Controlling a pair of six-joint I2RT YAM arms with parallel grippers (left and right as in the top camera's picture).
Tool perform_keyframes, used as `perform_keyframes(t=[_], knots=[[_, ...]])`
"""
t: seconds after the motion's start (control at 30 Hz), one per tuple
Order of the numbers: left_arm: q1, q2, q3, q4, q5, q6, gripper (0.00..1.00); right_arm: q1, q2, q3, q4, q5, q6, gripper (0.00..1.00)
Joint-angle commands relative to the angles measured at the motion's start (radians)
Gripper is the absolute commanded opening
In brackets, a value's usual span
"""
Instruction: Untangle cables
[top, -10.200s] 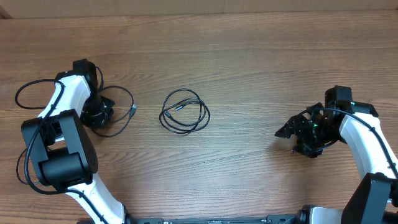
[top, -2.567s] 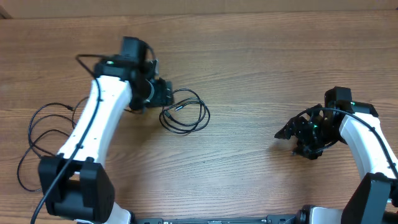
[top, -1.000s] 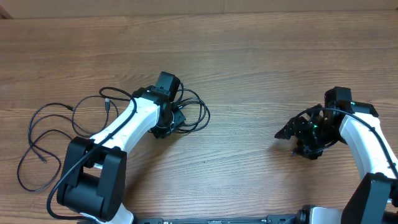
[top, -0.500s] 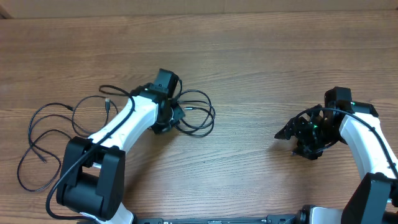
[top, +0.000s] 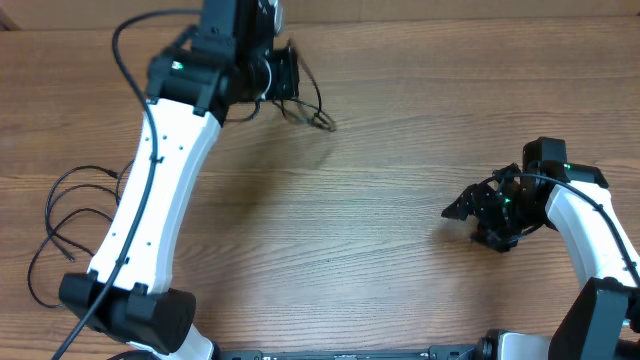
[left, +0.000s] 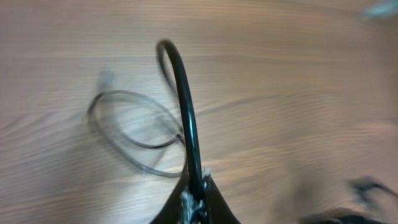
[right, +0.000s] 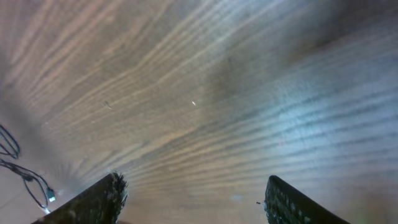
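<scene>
My left gripper (top: 290, 76) is raised high over the far part of the table and is shut on a thin black cable (top: 314, 113), whose loops dangle below it. In the left wrist view this cable (left: 186, 118) rises out of the closed gripper (left: 194, 188) in a stiff arc, with blurred loops hanging behind it. A second black cable (top: 66, 215) lies in loose loops on the table at the far left. My right gripper (top: 460, 212) sits low at the right. Its fingers (right: 99, 200) are open with only bare wood between them.
The wooden table (top: 380, 270) carries nothing else. The left arm's white link (top: 150, 210) slants across the left side. A thin black cord (right: 18, 165) shows at the left edge of the right wrist view.
My left gripper has shut on the middle cable and lifted it off the table, moving up and toward the far edge. The right arm has not moved.
</scene>
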Motion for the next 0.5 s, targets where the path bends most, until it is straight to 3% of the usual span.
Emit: perform_keyframes(t=[0.0,0.13,0.3,0.47], knots=[[-0.003,-0.019,0.109,-0.005,0.326,0.075,0.04,0.024,-0.014,0.020,0.037,-0.068,-0.005,0.73],[-0.005,-0.018,0.121,-0.023,0.446,0.075,0.04,0.058,-0.014,0.020,0.111,-0.208,-0.073,0.75],[-0.022,-0.011,0.115,-0.129,0.305,0.079,0.04,0.115,-0.014,0.020,0.217,-0.388,-0.106,0.78],[-0.056,-0.011,0.111,-0.140,0.326,0.078,0.04,0.175,-0.014,0.020,0.288,-0.446,-0.105,0.78]])
